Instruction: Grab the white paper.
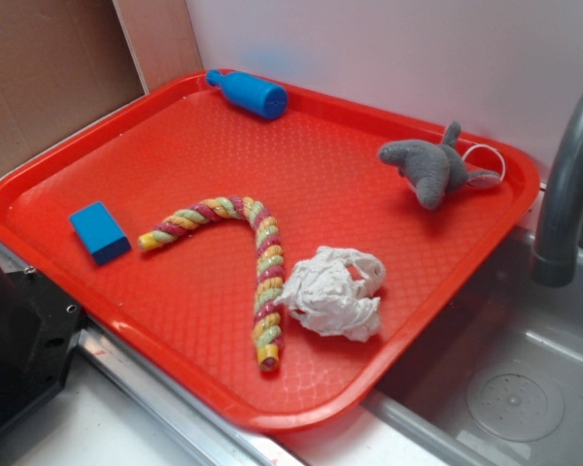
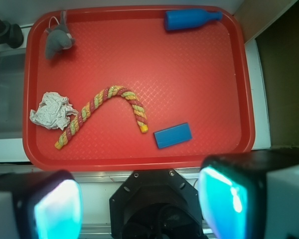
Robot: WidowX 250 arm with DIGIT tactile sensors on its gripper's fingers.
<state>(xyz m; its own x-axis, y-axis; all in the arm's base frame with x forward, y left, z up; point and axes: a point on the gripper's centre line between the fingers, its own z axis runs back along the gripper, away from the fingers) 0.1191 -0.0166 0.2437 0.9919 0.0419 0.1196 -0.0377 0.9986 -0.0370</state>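
On the red tray, near its left edge in the wrist view: the paper, a crumpled white wad, roughly ball-shaped, no clear long axis. Touching or just beside the lower stretch of the rope, the striped cord curving across the tray's middle; contact hard to confirm, though in the exterior view the paper presses against the rope near its end. Well apart from the grey plush in the far left corner, the blue bottle at the far edge, and the blue block toward the near right.

From the claw: up and to the left in the wrist view, off the centre line, with the tray's near rim between. Claw high over the scene, looking down on the whole tray; not seen in the exterior view. Fingers spread wide, one at each lower corner of the wrist view, glowing cyan on their inner faces, nothing between them, touching nothing.

Judged from this: approach not yet begun. Next move likely a shift left and forward to bring the wad between the fingers, then a descent. Chief risk, the rope lying so close on the wad's right side: one finger could land on it or drag it along. Thin, springy paper, likely to compress under the squeeze, so a deep, centred closure better than a nip at a loose fold.
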